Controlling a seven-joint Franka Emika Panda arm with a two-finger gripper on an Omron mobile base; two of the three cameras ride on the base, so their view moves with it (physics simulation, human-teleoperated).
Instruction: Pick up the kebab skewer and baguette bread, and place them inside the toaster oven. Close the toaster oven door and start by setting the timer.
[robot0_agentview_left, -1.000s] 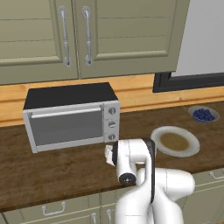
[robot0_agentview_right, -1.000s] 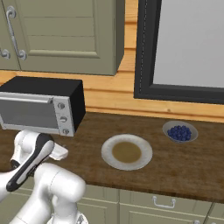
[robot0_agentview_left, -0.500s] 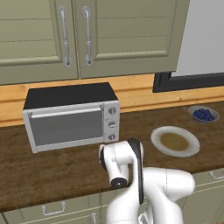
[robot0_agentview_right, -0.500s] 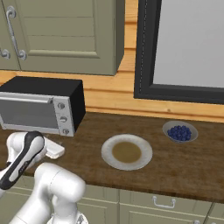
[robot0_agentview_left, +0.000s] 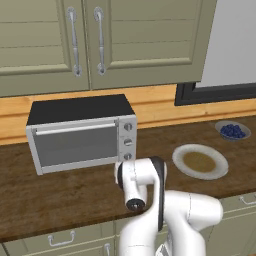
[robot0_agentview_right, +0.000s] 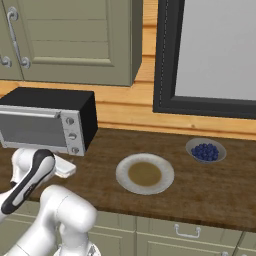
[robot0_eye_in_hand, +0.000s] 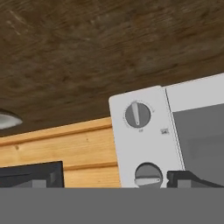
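Observation:
The silver toaster oven (robot0_agentview_left: 82, 132) with a black top stands on the wooden counter, at the left of the right base view (robot0_agentview_right: 47, 125). Its grey glass door (robot0_agentview_left: 77, 145) is closed, with the bar handle (robot0_agentview_left: 75, 127) along the top. My gripper (robot0_eye_in_hand: 107, 179) is open with nothing between its fingers. It hangs low over the counter just in front of the oven's knob panel (robot0_eye_in_hand: 140, 140). The hand view is rolled over and shows two knobs (robot0_eye_in_hand: 138, 114) close up. The kebab skewer and the baguette bread are out of view.
A round cream plate (robot0_agentview_left: 200, 161) with a brown centre lies right of the oven. A small bowl of blueberries (robot0_agentview_left: 234, 131) sits further back right. My white arm (robot0_agentview_left: 145, 185) bends over the counter's front edge. Wall cabinets (robot0_agentview_left: 100, 40) hang above.
My arm has moved only a little, keeping the hand in front of the oven's knob side. The gripper has stayed open. The oven, plate and bowl have not moved.

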